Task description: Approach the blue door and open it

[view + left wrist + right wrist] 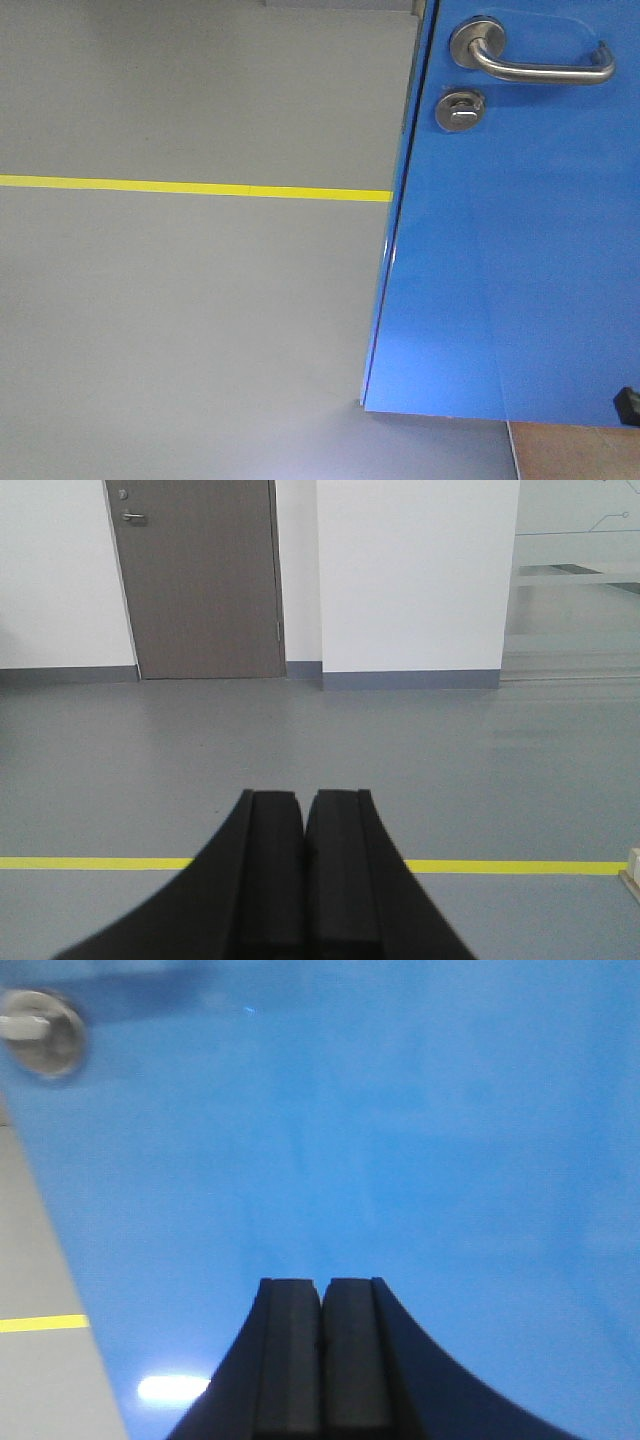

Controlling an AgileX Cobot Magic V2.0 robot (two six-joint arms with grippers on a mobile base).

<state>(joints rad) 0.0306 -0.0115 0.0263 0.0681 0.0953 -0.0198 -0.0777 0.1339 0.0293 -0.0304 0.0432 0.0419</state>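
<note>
My right gripper (321, 1295) is pressed closed and empty, facing the glossy blue door (400, 1140). My left gripper (304, 805), also closed, faces grey floor (450, 760).

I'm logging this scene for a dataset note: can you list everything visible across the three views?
Glossy bright-blue door panel: one, blue, right half of the front view; fills the right wrist view.
Silver lever handle on a round rose: one, silver, top of the door.
Round silver thumb-turn lock: one, just below the rose.
Yellow floor line: one, yellow, across the grey floor.
Grey-brown door: one, far wall, left wrist view.
White wall: white with grey skirting, right of that door.
Small black object: one, right edge, unclear.
Left claw: black, shut, facing the open floor.
Right claw: black, shut, facing the blue door.
</note>
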